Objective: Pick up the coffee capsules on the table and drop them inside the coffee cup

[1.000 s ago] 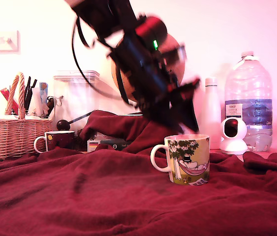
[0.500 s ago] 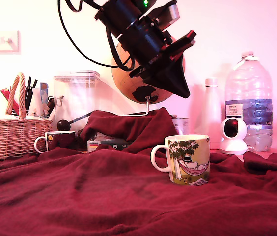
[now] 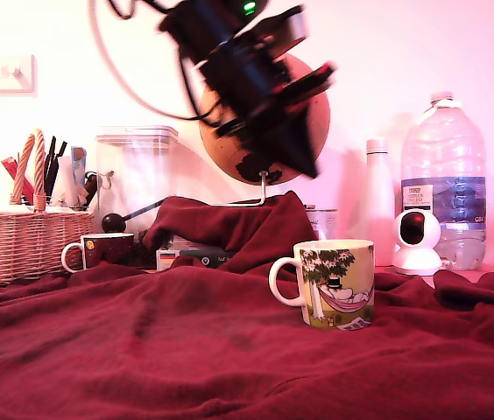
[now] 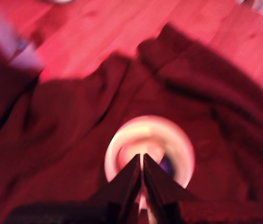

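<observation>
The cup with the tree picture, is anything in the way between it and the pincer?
Nothing visible. The pincer hangs in open air above the cup, and the wrist view looks straight down past its tips into the cup's mouth.

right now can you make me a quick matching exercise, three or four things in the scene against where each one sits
Things:
1. coffee cup
2. wicker basket
3. water bottle
4. tool

Places (exterior view):
A. far left edge
B. up in the air above the blanket
C. on the red blanket, right of centre
D. far right, at the back

Pairs: 1-C, 2-A, 3-D, 4-B
</observation>
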`<state>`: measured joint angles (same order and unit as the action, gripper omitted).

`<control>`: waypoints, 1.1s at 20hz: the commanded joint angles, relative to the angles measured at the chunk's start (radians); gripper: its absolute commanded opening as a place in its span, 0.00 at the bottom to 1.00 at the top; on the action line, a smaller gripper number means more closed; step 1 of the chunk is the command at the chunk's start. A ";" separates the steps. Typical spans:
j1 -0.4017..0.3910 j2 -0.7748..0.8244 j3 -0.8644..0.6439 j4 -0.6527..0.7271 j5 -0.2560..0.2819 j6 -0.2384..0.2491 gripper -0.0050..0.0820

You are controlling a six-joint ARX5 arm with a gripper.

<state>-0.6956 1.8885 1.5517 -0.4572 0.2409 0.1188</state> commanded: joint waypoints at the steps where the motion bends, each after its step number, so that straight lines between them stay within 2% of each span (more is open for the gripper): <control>1: 0.025 -0.038 -0.063 0.023 0.000 0.012 0.03; 7: 0.140 -0.153 -0.259 0.123 0.000 0.007 0.03; 13: 0.286 -0.262 -0.447 0.231 0.000 -0.049 0.03; 22: 0.477 -0.392 -0.687 0.380 -0.008 -0.103 0.03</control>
<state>-0.2325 1.5143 0.8989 -0.0887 0.2337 0.0242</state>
